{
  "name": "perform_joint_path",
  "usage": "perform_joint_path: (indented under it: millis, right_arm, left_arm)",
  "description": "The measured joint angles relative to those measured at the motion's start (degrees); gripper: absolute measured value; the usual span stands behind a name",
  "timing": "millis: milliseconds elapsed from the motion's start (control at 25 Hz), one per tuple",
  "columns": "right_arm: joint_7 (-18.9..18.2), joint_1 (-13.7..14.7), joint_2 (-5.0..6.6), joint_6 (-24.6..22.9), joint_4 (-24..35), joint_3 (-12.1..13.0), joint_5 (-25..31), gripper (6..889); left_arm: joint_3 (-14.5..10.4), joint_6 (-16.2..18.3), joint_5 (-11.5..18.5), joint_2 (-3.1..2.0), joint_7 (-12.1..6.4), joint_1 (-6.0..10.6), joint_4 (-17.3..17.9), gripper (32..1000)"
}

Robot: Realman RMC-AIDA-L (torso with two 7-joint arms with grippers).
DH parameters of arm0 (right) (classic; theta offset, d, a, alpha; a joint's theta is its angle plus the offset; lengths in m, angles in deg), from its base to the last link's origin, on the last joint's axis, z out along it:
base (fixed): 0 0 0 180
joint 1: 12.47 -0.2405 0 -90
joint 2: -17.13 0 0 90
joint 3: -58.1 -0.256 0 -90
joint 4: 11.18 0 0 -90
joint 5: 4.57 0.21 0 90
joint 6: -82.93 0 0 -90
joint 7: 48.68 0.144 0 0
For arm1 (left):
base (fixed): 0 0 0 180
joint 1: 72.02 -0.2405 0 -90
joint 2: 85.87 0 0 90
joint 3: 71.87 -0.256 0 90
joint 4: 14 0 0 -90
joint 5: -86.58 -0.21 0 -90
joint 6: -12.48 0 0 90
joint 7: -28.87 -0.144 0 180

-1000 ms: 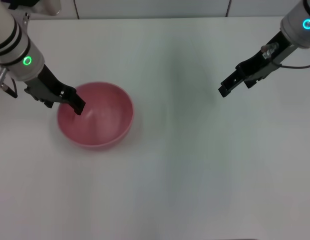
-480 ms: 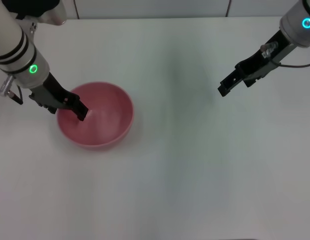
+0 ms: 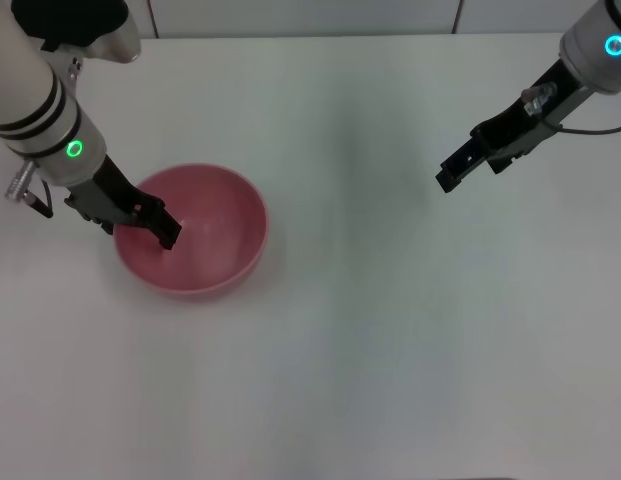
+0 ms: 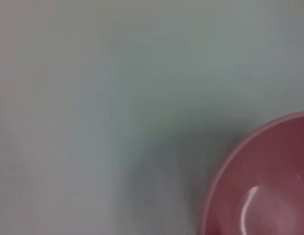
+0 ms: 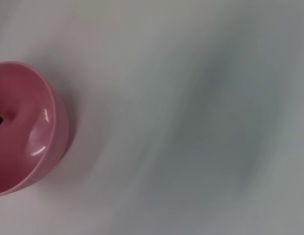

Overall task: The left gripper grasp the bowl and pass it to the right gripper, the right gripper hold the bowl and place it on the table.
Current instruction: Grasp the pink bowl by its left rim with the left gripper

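White bench (image 3: 370, 340) filling the head view, matte and plain

Pink-red bowl (image 3: 205, 235) upright on the bench at the robot's left, glossy inside, wider than either set of jaws; seen again at the edge of the left wrist view (image 4: 269, 186) and, farther off, in the right wrist view (image 5: 24, 127)

Left arm, thick and white with black bands and a green ring, coming in from the left edge of the head view and slanting down toward the bowl

Right arm, grey-white with a cyan ring and a thin black cable, held up at the far right, well apart from the bowl

Left gripper (image 3: 162, 228) at the bowl's left rim, black tip dipping inside the bowl; jaws seemingly astride the rim, wide open, though contact too hidden to tell; dark tip just visible inside the bowl in the right wrist view

Right gripper (image 3: 448, 180) hanging above bare bench, pointing down and toward the robot's left; nothing between the jaws, but the opening seen edge-on and not readable
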Motion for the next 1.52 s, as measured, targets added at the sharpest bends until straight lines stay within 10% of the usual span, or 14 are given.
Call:
perform_joint_path:
  millis: [640,1280,1520]
  right_arm:
    - [-0.13,-0.04,0.00,0.00,0.00,0.00,0.04,849]
    - [-0.19,-0.02,0.00,0.00,0.00,0.00,0.09,848]
    - [-0.32,-0.02,0.00,0.00,0.00,0.00,0.12,848]
  left_arm:
    - [0.00,-0.77,0.00,0.09,0.19,-0.11,-0.07,804]
    - [-0.63,-1.92,-0.06,0.09,0.37,-0.31,-0.21,121]
    - [-0.60,-1.88,-0.44,0.09,0.37,-0.18,-0.25,87]
